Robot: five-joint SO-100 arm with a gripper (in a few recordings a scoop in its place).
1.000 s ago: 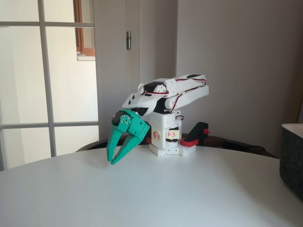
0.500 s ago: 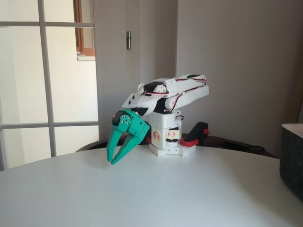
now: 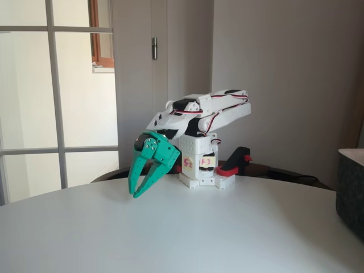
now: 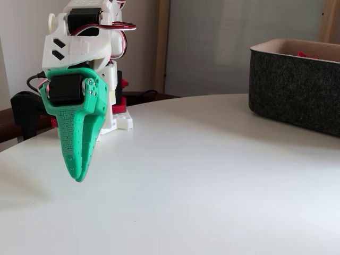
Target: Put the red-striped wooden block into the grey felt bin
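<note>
Landmark: white table [image 3: 227, 233], round-edged, bare top in both fixed views.
Arm: white arm [image 3: 205, 116] folded low over its base [image 3: 199, 168] at the table's far edge; two small labels on the base, writing hard to read.
Gripper: green gripper [image 3: 136, 192] hangs tip-down just above the table, in front of the base; also seen side-on [image 4: 78, 178].
Fingers: parted a little, a narrow wedge of gap between the green fingers [image 3: 132, 176], nothing held; side-on the fingers overlap and the gap is hidden.
Bin: grey felt bin [image 4: 297, 90] stands on the table well apart from the gripper, cut off by the picture's right edge in both fixed views [image 3: 351, 190]; its inside is mostly hidden by the wall.
In bin: red bit [image 4: 307, 54] peeks over the rim, too little to identify.
Block: cannot be made out anywhere on the table.
Clamp: black-and-red clamp [image 3: 234, 162] just beside the base.
Behind: glazed door [image 3: 54, 91] and grey wall [image 3: 284, 79].
</note>
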